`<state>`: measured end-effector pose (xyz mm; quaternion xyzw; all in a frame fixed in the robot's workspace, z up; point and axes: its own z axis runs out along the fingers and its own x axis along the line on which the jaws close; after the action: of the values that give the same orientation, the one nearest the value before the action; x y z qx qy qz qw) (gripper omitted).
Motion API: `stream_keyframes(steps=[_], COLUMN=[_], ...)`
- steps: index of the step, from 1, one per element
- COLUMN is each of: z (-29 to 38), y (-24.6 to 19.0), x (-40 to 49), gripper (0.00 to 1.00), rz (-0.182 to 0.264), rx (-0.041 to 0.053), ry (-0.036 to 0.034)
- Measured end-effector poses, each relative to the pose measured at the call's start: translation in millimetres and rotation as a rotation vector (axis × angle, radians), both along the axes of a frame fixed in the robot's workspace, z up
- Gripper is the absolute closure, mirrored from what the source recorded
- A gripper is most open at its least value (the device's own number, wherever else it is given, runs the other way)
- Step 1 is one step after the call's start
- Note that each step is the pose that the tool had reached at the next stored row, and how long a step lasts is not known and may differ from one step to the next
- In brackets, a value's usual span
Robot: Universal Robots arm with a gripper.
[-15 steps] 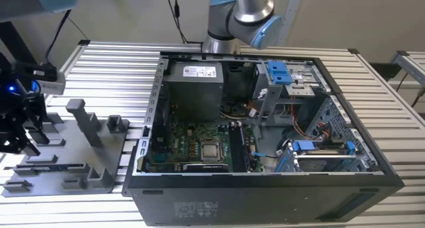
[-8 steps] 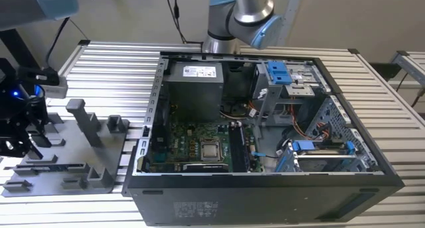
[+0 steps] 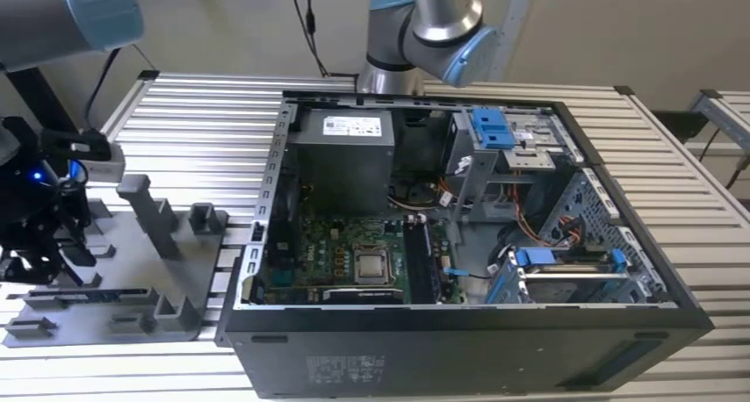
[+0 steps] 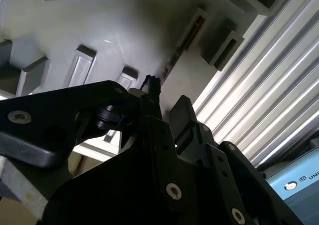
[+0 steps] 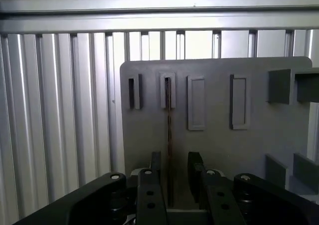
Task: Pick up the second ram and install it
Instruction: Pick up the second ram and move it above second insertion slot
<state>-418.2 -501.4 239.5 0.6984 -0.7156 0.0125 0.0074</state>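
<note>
Straddling the second ram (image 5: 168,116), which stands on edge in its slot on the grey tray (image 5: 214,150), at nine o'clock from the computer case (image 3: 469,354). My gripper (image 5: 174,159) is open, nothing clamped. Pick-up step; I judge a clean grasp needs the jaws centred.

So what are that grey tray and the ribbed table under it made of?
The tray looks like matt grey plastic, judging by its dull, even colour and its blocky raised slots with no shine. The table looks like bare metal, probably aluminium: its silvery ribs catch bright streaks of light. Neither can be told for certain by look alone.
</note>
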Motion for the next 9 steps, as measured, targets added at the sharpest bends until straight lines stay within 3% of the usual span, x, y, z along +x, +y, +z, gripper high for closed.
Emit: stream_keyframes(steps=[9], z=[-15.6], y=[0.0], x=[-3.3], gripper=[0.64], rz=[0.007], rx=[0.0], ry=[-0.0024])
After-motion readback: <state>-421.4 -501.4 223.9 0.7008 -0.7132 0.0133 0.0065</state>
